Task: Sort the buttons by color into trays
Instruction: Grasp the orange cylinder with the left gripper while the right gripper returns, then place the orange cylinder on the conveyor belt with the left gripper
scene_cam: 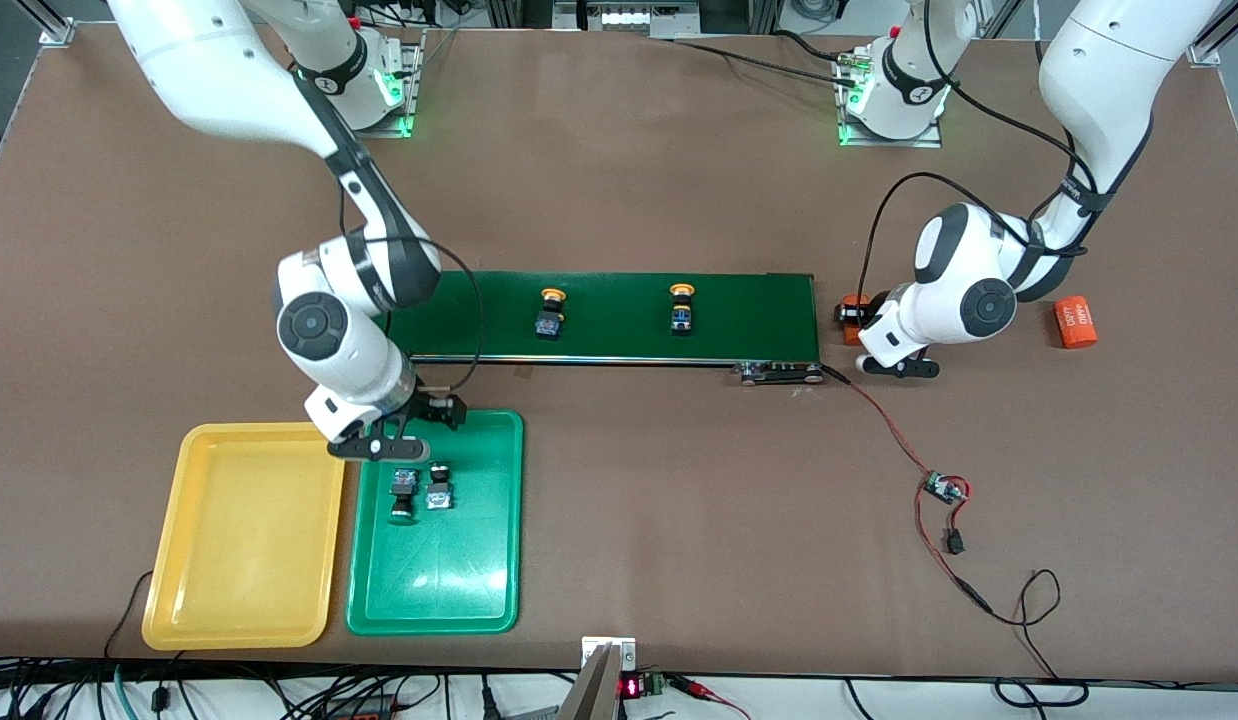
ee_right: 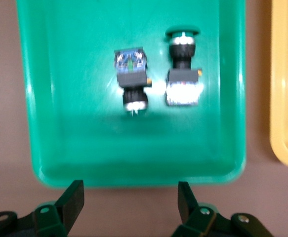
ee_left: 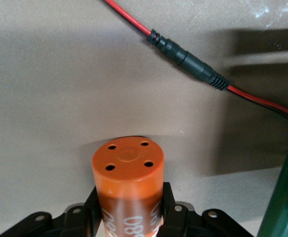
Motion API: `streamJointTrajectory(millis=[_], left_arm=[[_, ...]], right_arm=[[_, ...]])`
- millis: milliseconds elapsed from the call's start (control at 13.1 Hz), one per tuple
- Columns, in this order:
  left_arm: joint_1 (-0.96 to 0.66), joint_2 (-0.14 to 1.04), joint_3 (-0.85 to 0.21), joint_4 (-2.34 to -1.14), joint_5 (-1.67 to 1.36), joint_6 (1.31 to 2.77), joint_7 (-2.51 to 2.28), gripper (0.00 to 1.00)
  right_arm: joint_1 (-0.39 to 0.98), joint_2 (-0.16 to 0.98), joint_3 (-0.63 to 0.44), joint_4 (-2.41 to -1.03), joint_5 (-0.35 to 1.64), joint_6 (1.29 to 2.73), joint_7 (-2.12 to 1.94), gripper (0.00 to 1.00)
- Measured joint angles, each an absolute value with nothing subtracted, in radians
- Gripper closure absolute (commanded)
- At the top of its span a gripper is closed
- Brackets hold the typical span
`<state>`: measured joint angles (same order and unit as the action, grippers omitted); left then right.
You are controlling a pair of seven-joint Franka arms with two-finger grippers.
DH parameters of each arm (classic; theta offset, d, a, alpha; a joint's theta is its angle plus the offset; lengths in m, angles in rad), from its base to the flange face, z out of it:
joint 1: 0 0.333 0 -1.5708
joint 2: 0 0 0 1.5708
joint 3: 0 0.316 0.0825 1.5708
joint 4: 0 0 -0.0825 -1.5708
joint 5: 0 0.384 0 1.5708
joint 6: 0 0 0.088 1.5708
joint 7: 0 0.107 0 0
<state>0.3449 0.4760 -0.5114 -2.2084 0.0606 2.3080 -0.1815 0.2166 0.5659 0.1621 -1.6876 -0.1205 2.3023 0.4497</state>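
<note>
Two green buttons (scene_cam: 405, 492) (scene_cam: 440, 487) lie side by side in the green tray (scene_cam: 439, 580); the right wrist view shows them too (ee_right: 132, 76) (ee_right: 183, 74). Two yellow-orange buttons (scene_cam: 551, 312) (scene_cam: 683, 307) stand on the dark-green conveyor belt. The yellow tray (scene_cam: 244, 530) beside the green tray holds nothing. My right gripper (scene_cam: 404, 425) (ee_right: 130, 197) is open and empty over the green tray's edge nearest the belt. My left gripper (scene_cam: 854, 320) (ee_left: 129, 202) is shut on an orange cylinder (ee_left: 128, 168), low at the table beside the belt's end.
The conveyor belt (scene_cam: 759, 310) runs across the middle of the table. A second orange cylinder (scene_cam: 1075, 322) lies toward the left arm's end. A red-black cable with a small circuit board (scene_cam: 945, 488) trails from the belt's end; its plug shows in the left wrist view (ee_left: 193, 61).
</note>
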Motion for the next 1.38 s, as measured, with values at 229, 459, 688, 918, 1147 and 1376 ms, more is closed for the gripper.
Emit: streamJointTrajectory(millis=[229, 459, 688, 918, 1147, 1376], left_arm=[[0.347, 0.424, -0.517, -2.165, 0.066, 2.306, -0.104, 1.0], [0.331, 0.331, -0.541, -2.124, 0.067, 2.276, 0.015, 0.96], [0.253, 0.3, -0.565, -2.12, 0.071, 2.27, 0.276, 1.0], [0.138, 0.3, -0.568, -2.121, 0.078, 2.27, 0.44, 1.0], [0.013, 0.301, -0.57, -2.122, 0.248, 2.269, 0.473, 1.0], [-0.095, 0.306, -0.571, -2.124, 0.474, 2.261, 0.473, 1.0]], right_arm=[[0.224, 0.424, 0.19, -1.787, -0.099, 2.206, 0.498, 0.15], [0.234, 0.335, 0.209, -1.913, -0.081, 2.207, 0.551, 0.15], [0.258, 0.32, 0.251, -2.005, -0.081, 2.322, 0.675, 0.15], [0.291, 0.32, 0.256, -2.063, -0.082, 2.409, 0.711, 0.14], [0.3, 0.321, 0.256, -2.089, -0.105, 2.421, 0.686, 0.14], [0.301, 0.321, 0.256, -2.091, -0.117, 2.421, 0.629, 0.14]])
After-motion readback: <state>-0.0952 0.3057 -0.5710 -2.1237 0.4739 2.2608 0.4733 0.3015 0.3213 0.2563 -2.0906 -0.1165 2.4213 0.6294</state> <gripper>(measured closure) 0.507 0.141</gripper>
